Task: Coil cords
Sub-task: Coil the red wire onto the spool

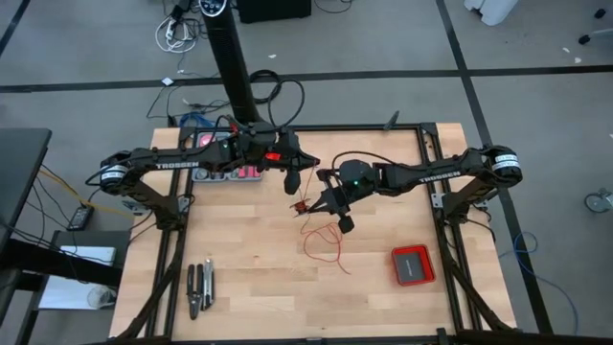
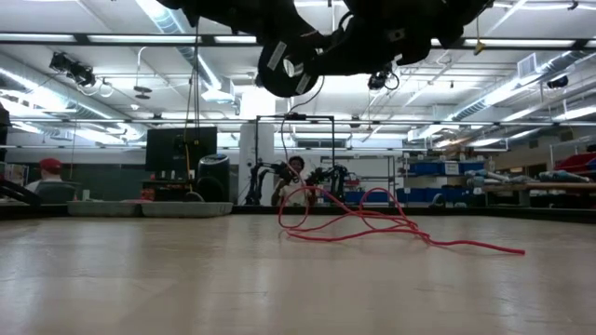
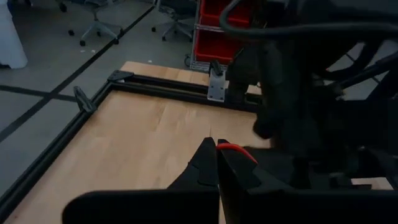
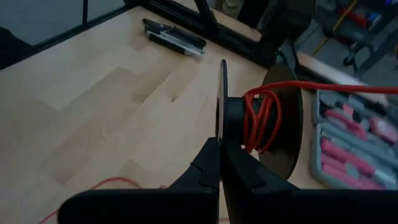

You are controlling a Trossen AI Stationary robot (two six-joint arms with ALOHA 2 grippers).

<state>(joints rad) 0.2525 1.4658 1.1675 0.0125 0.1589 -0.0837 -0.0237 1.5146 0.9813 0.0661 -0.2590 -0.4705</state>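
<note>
On the wooden table [image 1: 239,278], a set of pliers [image 1: 200,287] is seen lying near the front left corner, well apart from everything else. Farther back on the left, a tray of pink-handled tools [image 1: 225,172] is seen at the table's rear edge, partly covered by the left arm. The left gripper [image 1: 293,182] is held above the table near its middle, just left of the right gripper; its fingers [image 3: 208,163] are pressed together, and a short piece of the red wire [image 3: 236,149] is seen right beside their tips, though whether it is pinched between them cannot be told. To its right, the right gripper [image 1: 326,201] is held over the table's centre, and its fingers [image 4: 214,163] are clamped on one flange of a small black spool [image 4: 261,118], around whose core a few turns of the red wire are wound. From the spool, one strand is stretched off toward the left arm, while the rest of the wire is left hanging down to the table, where it lies in loose squiggly loops [image 1: 326,244] below the grippers; in the low view these loops [image 2: 363,223] are spread across the middle of the tabletop. Farther right, near the front right corner, a flat red square box [image 1: 413,264] is seen resting on the wood, apart from the wire.
</note>
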